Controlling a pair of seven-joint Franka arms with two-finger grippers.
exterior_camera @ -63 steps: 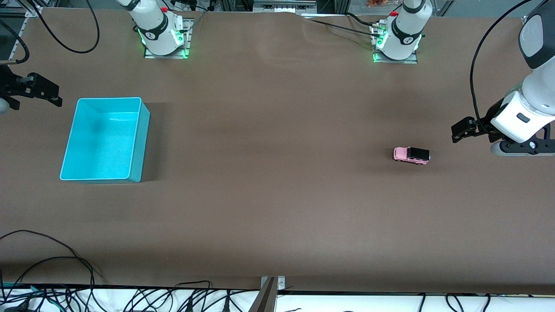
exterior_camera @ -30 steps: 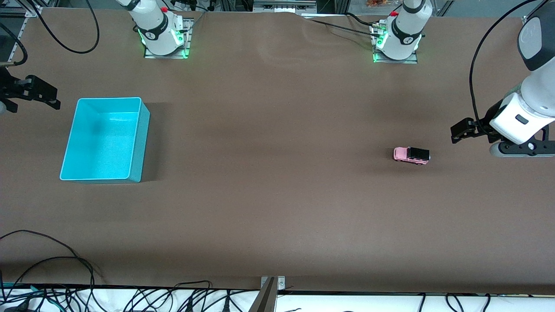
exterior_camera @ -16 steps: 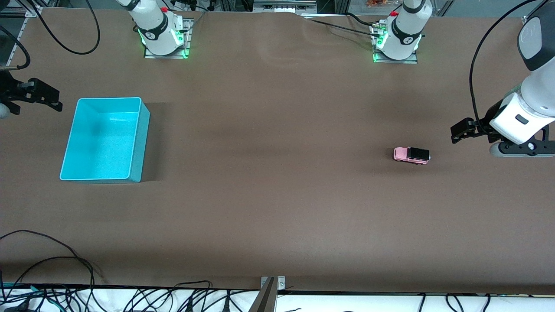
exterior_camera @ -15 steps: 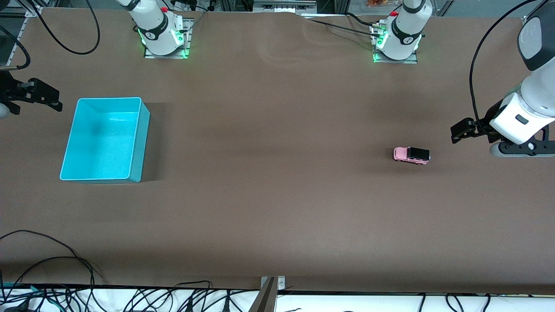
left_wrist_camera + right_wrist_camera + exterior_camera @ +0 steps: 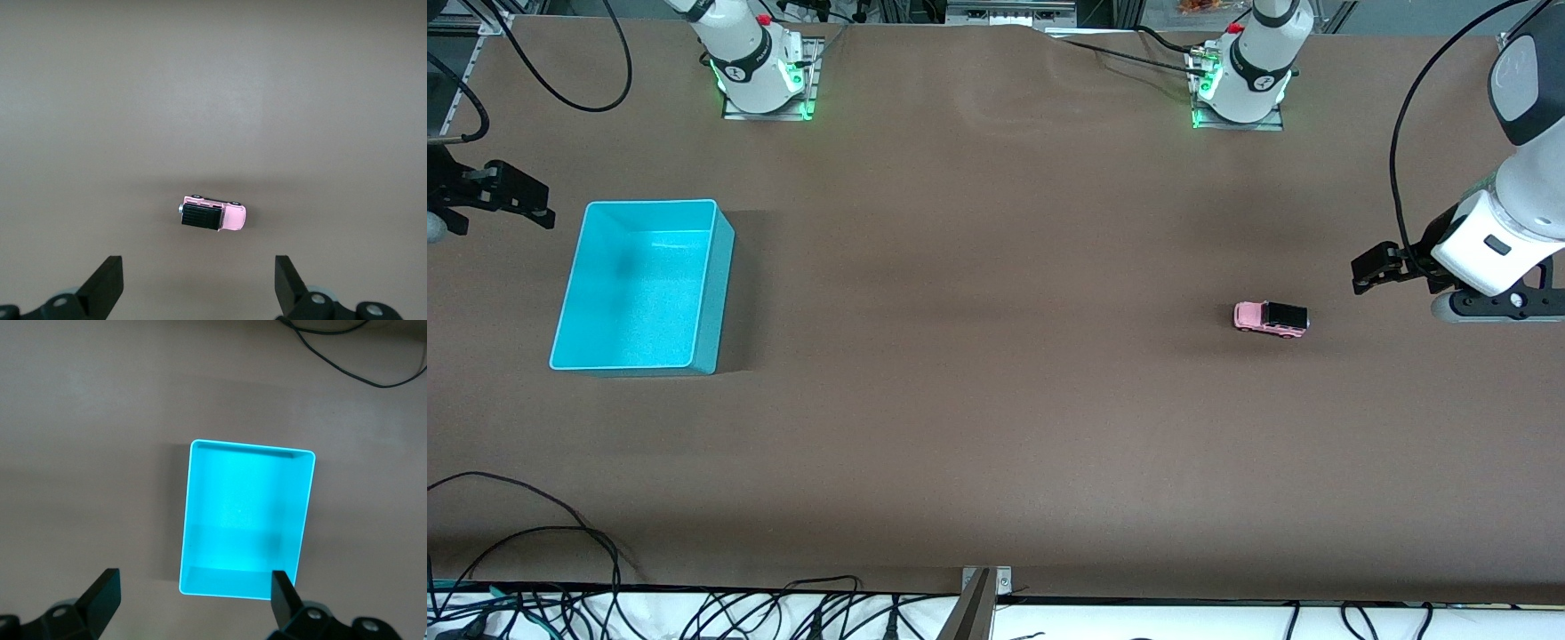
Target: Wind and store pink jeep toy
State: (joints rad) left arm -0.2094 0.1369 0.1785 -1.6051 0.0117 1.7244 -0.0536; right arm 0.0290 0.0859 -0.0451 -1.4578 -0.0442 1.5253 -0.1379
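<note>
Little has changed: pink jeep toy (image 5: pixel 1270 318) sits untouched; left end effector (image 5: pixel 199 288) and right end effector (image 5: pixel 190 600) hover open, so winding hasn't begun

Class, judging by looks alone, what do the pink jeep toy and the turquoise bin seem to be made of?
Pink jeep toy: probably painted metal or moulded plastic; smooth pink body, black roof; can't tell which.
Turquoise bin: likely plastic; uniform colour, thin walls, rounded corners, faint sheen inside.

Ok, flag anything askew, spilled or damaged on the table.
Nothing stands out. The pink jeep toy sits upright on its wheels on the table, and the turquoise bin stands upright and empty.
</note>
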